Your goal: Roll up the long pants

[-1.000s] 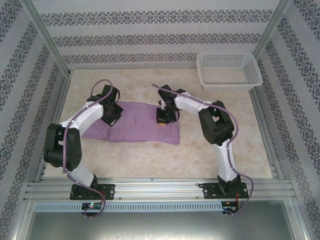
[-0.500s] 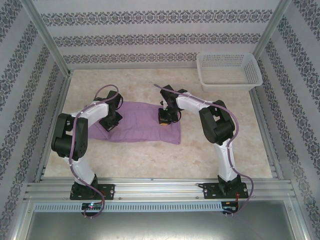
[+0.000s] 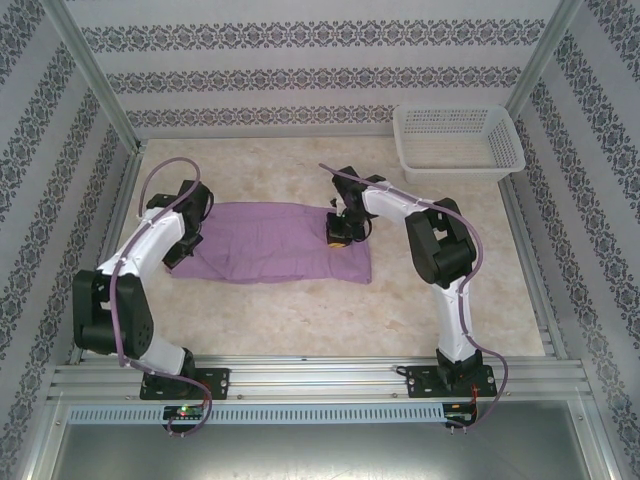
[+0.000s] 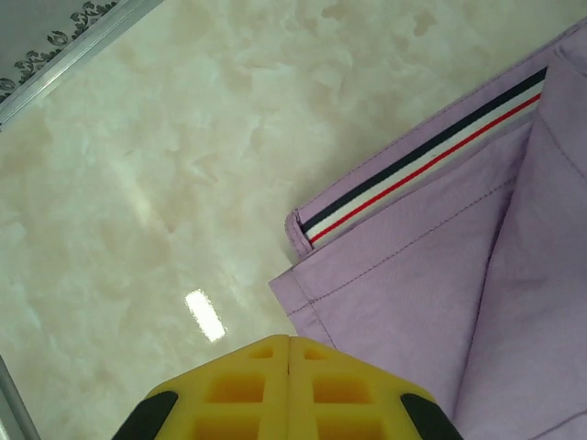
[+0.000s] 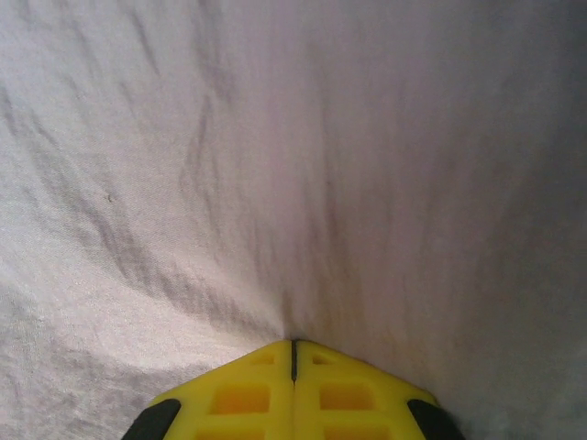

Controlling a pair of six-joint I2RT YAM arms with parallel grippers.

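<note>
The long pants (image 3: 265,245) lie folded flat as a lilac strip across the middle of the table. My left gripper (image 3: 177,255) is at their left end. In the left wrist view its yellow fingers (image 4: 289,341) are shut with nothing between them, tips just over the corner hem of the pants (image 4: 459,275). A navy, white and red striped band (image 4: 422,170) shows under the folded edge. My right gripper (image 3: 340,238) is on the right part of the pants. Its shut tips (image 5: 293,345) press into the fabric (image 5: 275,165), and creases run toward them.
A white mesh basket (image 3: 460,170) stands at the back right corner. Patterned walls and metal frame rails enclose the table on three sides. Bare marble tabletop (image 4: 165,183) lies left of the pants and in front of them.
My left gripper has drawn back left, off the middle of the pants to their left end. My right gripper has slid slightly right, and the pants' right edge has shifted right with it.
</note>
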